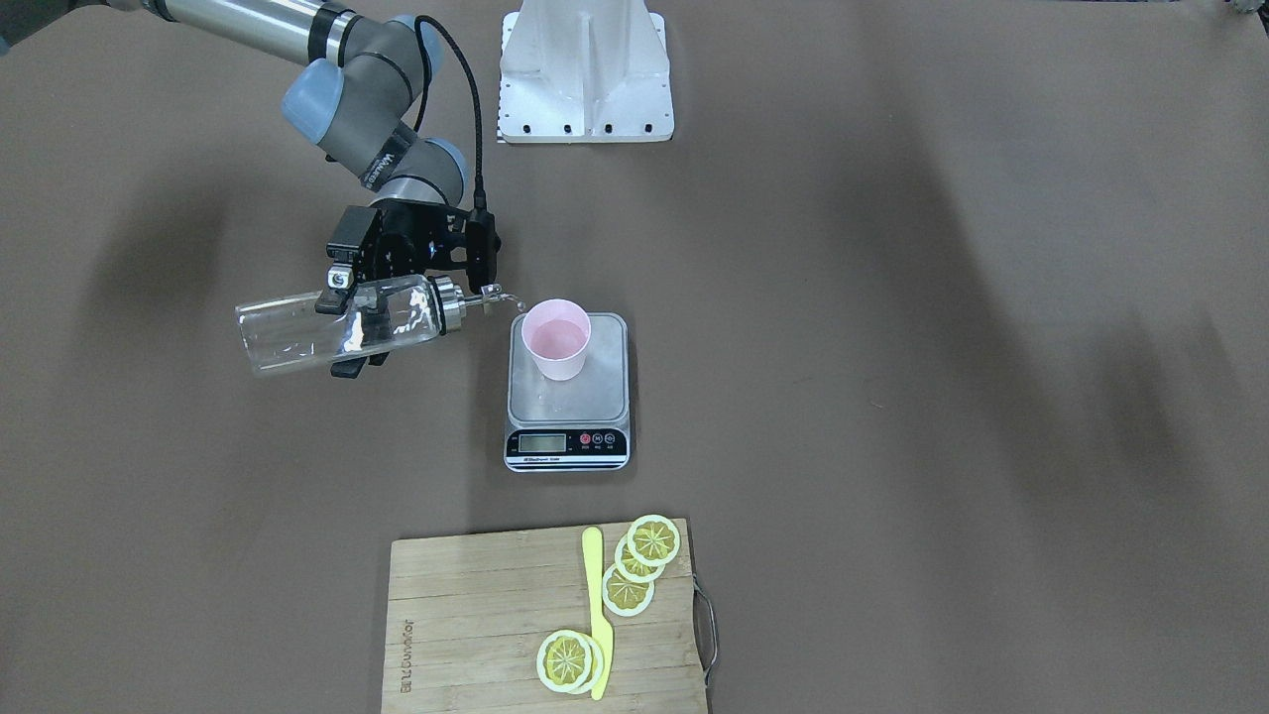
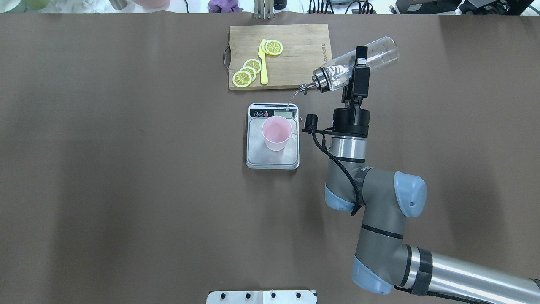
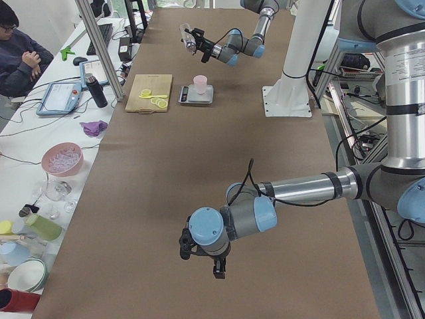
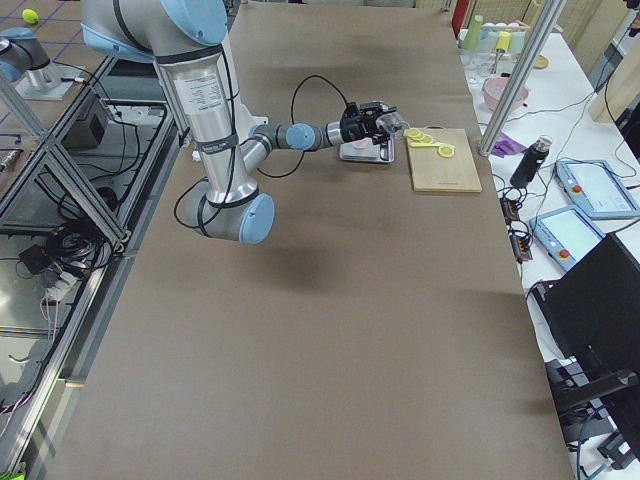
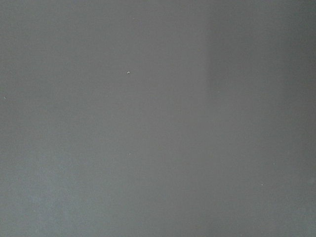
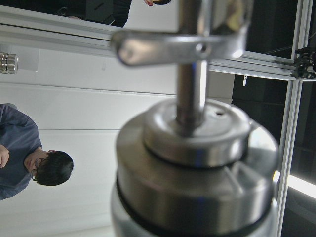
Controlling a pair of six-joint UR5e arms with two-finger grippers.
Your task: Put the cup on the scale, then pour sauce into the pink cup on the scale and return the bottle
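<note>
- Right gripper [image 1: 345,333] is pinching the bottle [image 1: 288,342] mid-body, tipped nearly flat, spout leading away from the jaws.
- Sauce [image 2: 290,101] streams off the spout into the cup [image 1: 555,339], upright on the scale [image 1: 568,397] just beyond the jaws.
- Left gripper [image 3: 216,264] hangs well apart; can't tell its jaws.

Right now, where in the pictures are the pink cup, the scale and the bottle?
cup [image 1: 555,335]: exterior front-facing view, inside of its open mouth.
scale [image 1: 595,392]: exterior front-facing view, bare steel platform beside the cup.
bottle [image 1: 283,339]: exterior front-facing view, glass body near its base.
</note>
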